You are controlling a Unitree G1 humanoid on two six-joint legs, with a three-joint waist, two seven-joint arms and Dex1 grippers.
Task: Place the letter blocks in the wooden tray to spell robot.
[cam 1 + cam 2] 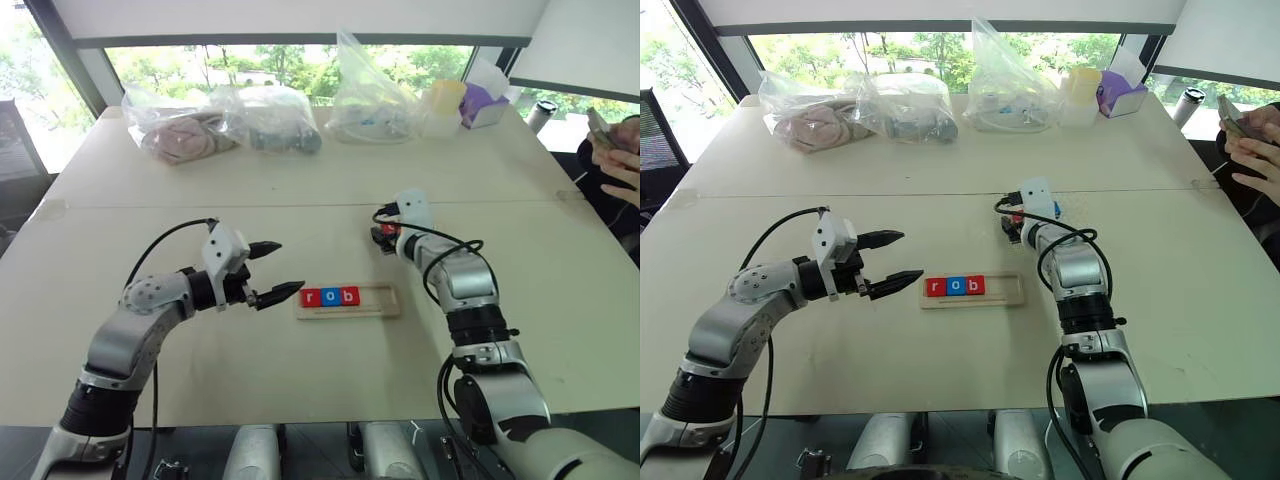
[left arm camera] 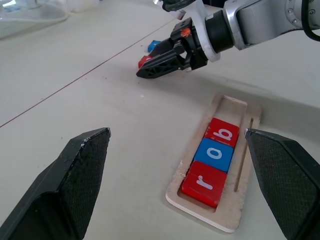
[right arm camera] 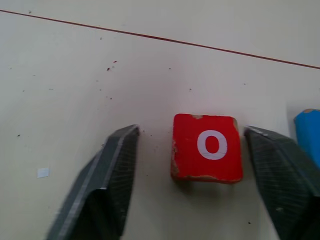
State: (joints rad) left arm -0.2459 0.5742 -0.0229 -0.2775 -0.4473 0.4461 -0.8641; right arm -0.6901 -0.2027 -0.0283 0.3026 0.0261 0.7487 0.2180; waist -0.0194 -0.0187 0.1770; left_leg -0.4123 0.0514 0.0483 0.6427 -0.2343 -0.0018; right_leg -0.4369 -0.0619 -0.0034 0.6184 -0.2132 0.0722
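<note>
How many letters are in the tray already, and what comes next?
Three are in: r, o, b sit side by side in the wooden tray. The right gripper is down around the red o block on the table, not yet gripping it. The blue block beside it is left.

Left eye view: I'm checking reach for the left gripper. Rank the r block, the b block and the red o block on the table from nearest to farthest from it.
From the left gripper:
1. The r block, at the wooden tray's end facing this gripper.
2. The b block, third in the tray, further right.
3. The red o block, loose on the table beyond the tray, between the right gripper's fingers.
</note>
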